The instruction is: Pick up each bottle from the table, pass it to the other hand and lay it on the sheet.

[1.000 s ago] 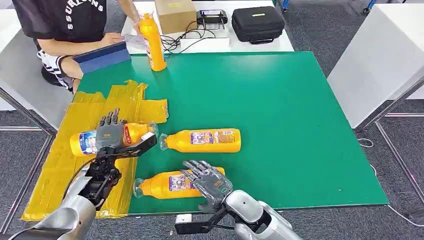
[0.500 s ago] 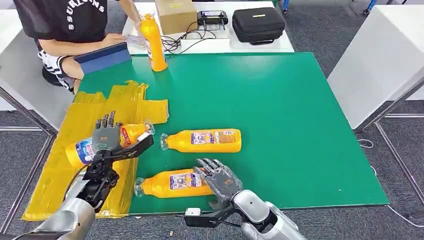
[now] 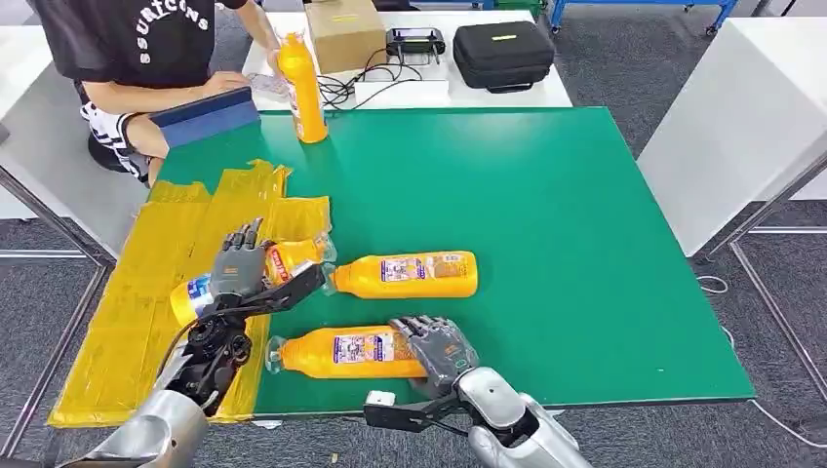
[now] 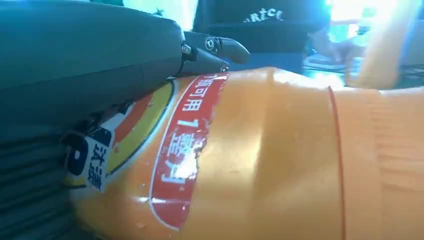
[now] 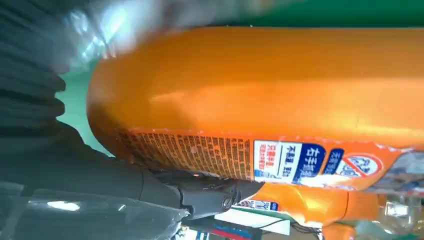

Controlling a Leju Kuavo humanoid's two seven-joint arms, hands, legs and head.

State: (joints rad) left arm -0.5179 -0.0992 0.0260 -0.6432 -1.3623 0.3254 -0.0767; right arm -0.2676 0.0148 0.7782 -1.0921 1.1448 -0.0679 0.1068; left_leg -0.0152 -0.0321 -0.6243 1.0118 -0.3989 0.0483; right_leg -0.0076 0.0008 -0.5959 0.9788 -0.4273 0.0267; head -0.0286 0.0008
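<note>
My left hand (image 3: 241,273) grips an orange bottle (image 3: 293,258) around its labelled middle, over the right edge of the yellow sheet (image 3: 127,322). The bottle is tilted, its clear cap end pointing right and up. In the left wrist view the same bottle (image 4: 280,150) lies against the palm. My right hand (image 3: 436,346) wraps over the base of a second orange bottle (image 3: 341,353), which lies on the green mat (image 3: 546,214) near the front edge; the right wrist view shows this bottle (image 5: 260,95) close against the hand. A third bottle (image 3: 410,275) lies between them.
A fourth orange bottle (image 3: 302,93) stands upright at the mat's far left corner, a person (image 3: 146,49) beside it with a blue pad (image 3: 205,115). A cardboard box (image 3: 341,29) and a black case (image 3: 502,49) sit behind. A white table (image 3: 741,117) stands to the right.
The camera has shifted slightly. My left hand has swung its bottle rightward and tilted the cap end up. My right hand has come down onto the near bottle's base and closed over it.
</note>
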